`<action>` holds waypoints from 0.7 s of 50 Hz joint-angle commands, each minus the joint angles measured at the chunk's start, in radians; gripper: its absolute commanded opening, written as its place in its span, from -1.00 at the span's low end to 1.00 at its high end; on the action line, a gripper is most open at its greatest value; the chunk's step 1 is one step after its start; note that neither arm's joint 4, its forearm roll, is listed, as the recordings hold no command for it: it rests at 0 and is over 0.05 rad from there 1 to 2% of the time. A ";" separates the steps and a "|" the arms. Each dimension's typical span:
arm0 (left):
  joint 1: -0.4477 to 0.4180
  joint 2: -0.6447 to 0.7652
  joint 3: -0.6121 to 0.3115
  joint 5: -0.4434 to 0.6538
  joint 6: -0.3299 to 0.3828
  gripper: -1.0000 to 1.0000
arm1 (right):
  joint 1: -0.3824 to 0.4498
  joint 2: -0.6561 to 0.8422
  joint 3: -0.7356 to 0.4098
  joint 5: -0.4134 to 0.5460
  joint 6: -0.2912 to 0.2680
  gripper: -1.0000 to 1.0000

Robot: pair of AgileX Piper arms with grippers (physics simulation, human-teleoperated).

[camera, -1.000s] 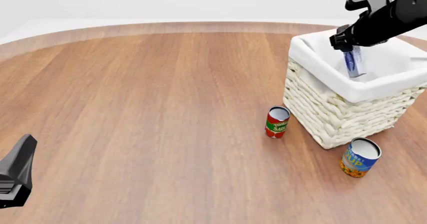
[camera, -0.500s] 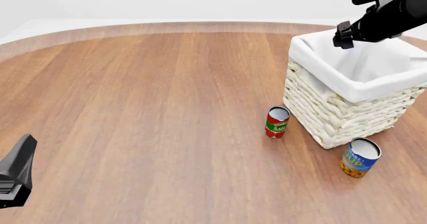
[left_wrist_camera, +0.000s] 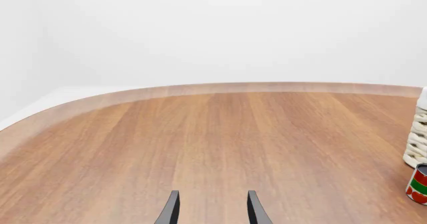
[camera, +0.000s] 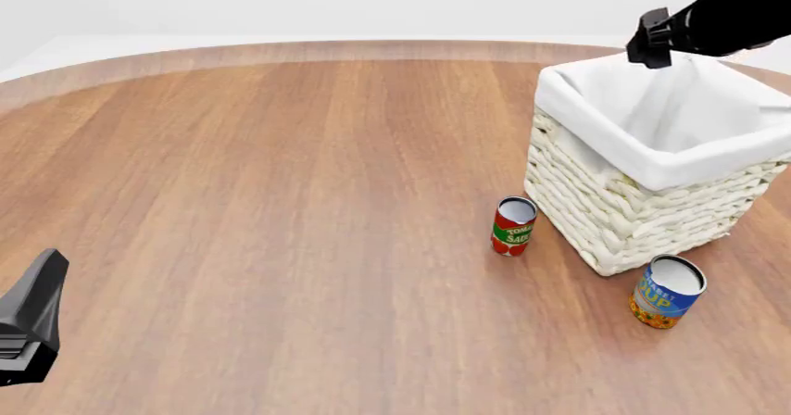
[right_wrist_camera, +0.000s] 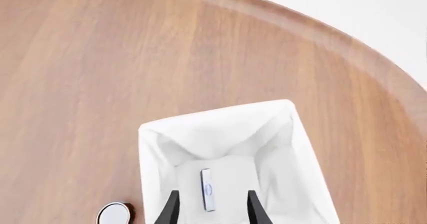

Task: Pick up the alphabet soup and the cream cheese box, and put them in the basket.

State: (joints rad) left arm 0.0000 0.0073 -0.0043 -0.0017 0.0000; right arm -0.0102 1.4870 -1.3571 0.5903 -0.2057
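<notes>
Two cans, one box and one basket make up the scene. The alphabet soup [camera: 668, 291] stands upright on the tabletop [camera: 284, 202] just beside the basket's near corner, and the smaller tomato sauce can [camera: 513, 226] stands upright close to the basket's left wall; the two cans are apart from each other. The single basket [camera: 618, 211] sits near the tabletop's right side, with the curved far edge of the tabletop not far behind it. One cream cheese box [right_wrist_camera: 207, 189] lies inside on the white lining [right_wrist_camera: 220, 139], standing on a narrow edge as seen from above.

The right gripper [right_wrist_camera: 210, 211] hangs above the basket with its fingers [right_wrist_camera: 169, 210] parted and nothing between them; the box lies below, in line with the gap and apart from both fingers. In the front view only the dark body of the right arm shows, above the basket's far rim.

The left gripper [left_wrist_camera: 211, 211] sits low near the tabletop's near left edge, its fingers spread and empty. Ahead of them lies a wide stretch of bare wood, with the tomato sauce can and basket wall far off to one side.
</notes>
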 commanded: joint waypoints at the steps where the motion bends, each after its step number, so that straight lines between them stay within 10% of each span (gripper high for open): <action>1: 0.000 0.000 0.000 0.000 0.000 1.00 | 0.015 -0.079 0.020 0.017 0.029 1.00; 35: 0.000 0.000 0.000 0.000 0.000 1.00 | 0.078 -0.285 0.122 0.066 0.078 1.00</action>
State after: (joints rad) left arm 0.0000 0.0073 -0.0043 -0.0017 0.0000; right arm 0.0517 1.2577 -1.2647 0.6421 -0.1346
